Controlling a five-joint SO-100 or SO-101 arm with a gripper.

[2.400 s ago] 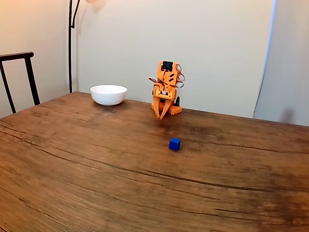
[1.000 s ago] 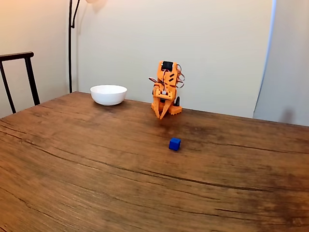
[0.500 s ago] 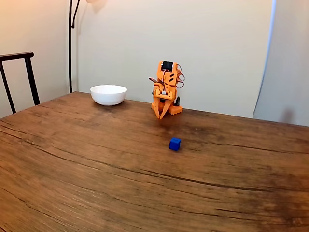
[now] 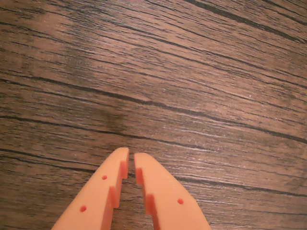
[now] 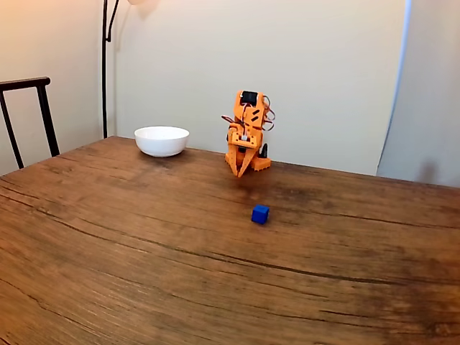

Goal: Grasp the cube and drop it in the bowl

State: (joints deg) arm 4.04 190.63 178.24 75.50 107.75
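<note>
nothing of the task is done: the hand [image 4: 131,158], fingers nearly together and holding nothing, hangs folded at the arm's base, the cube [image 5: 260,214] lies untouched on the worktop [image 5: 144,244] nearer the camera, well apart from the bowl [image 5: 162,141].

Orange arm [image 5: 248,133] folded at far table [image 5: 144,244] edge, gripper [image 5: 241,174] tips down, together. Blue cube [image 5: 260,214] nearer camera, well apart. White bowl [image 5: 162,141] left of arm. Chair [image 5: 29,115] far left.
</note>
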